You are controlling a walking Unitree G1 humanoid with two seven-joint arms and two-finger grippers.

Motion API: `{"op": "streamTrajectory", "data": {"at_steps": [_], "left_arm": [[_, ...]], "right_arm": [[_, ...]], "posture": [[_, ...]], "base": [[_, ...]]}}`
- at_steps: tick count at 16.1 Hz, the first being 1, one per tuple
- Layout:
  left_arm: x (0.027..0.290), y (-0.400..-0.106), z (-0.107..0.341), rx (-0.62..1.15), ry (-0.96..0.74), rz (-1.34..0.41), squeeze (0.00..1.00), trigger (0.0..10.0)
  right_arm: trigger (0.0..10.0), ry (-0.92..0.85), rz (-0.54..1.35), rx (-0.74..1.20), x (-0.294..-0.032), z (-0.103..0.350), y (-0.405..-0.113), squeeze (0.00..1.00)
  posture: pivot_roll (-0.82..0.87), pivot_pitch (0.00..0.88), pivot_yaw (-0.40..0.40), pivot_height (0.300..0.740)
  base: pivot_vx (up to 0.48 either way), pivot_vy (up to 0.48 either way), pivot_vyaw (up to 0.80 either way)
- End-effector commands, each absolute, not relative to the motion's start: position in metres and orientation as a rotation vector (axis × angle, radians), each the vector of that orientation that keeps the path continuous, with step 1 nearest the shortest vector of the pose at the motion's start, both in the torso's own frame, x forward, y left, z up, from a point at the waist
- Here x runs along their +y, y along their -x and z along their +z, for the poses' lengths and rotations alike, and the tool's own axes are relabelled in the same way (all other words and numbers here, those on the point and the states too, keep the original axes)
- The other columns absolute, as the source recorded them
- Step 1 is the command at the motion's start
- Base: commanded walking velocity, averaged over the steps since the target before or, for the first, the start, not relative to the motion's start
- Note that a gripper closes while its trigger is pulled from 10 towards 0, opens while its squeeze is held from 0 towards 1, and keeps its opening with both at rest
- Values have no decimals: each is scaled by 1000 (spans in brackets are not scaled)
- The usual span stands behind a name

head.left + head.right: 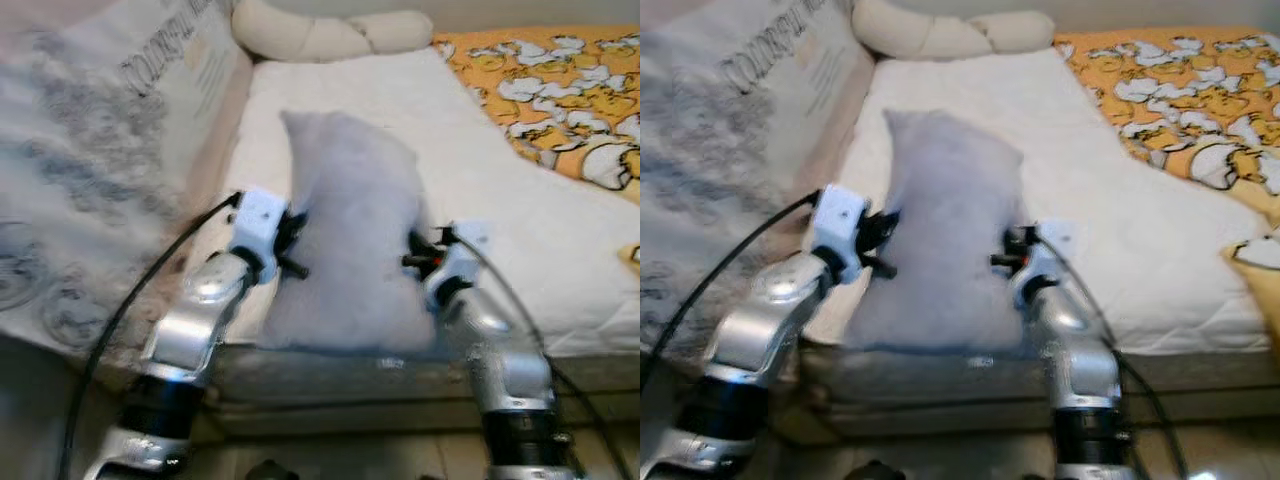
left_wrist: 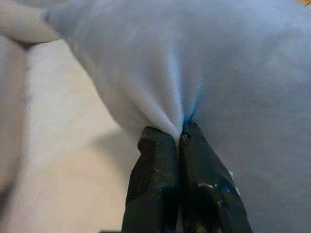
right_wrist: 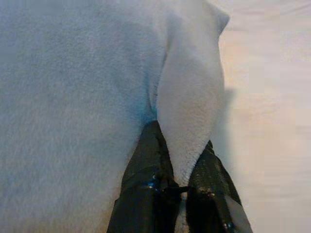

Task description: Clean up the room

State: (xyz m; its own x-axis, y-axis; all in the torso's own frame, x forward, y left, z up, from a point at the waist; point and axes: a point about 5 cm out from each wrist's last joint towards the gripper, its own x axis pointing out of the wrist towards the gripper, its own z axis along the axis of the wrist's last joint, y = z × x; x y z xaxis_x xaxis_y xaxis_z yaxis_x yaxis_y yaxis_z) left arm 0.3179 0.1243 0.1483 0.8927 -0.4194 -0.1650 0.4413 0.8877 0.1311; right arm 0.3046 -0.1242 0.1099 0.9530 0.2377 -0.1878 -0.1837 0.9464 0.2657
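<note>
A pale grey pillow point(image 1: 350, 240) is held up between both arms over the near edge of the white mattress point(image 1: 520, 230). My left gripper point(image 1: 292, 245) is shut on the pillow's left side; the left wrist view shows its black fingers point(image 2: 160, 170) pinching a fold of the pillow point(image 2: 204, 73). On the pillow's right side my right gripper point(image 1: 418, 252) is shut too, and the right wrist view has its fingers point(image 3: 146, 179) clamped on a flap of the pillow point(image 3: 77, 97).
An orange blanket with white duck figures point(image 1: 560, 90) covers the bed's far right. A cream bolster point(image 1: 330, 35) lies at the head. A patterned white cover point(image 1: 90, 160) rises at the left. The mattress frame's edge point(image 1: 380, 385) is just below the arms.
</note>
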Motion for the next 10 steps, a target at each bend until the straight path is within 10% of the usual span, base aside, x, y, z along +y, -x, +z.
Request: {"op": "streamTrajectory", "data": {"at_steps": [1, 10], "left_arm": [[119, -319, 156, 90, -164, -461, 0, 10000], [119, -321, 154, 94, -140, -430, 0, 10000]], "right_arm": [[10000, -237, 223, 187, -124, 119, -308, 0], [10000, -255, 217, 209, -122, 115, -305, 0]], "posture": [[12, 0, 82, 740], [1, 0, 93, 740]], "base": [[0, 368, 0], [0, 0, 0]]}}
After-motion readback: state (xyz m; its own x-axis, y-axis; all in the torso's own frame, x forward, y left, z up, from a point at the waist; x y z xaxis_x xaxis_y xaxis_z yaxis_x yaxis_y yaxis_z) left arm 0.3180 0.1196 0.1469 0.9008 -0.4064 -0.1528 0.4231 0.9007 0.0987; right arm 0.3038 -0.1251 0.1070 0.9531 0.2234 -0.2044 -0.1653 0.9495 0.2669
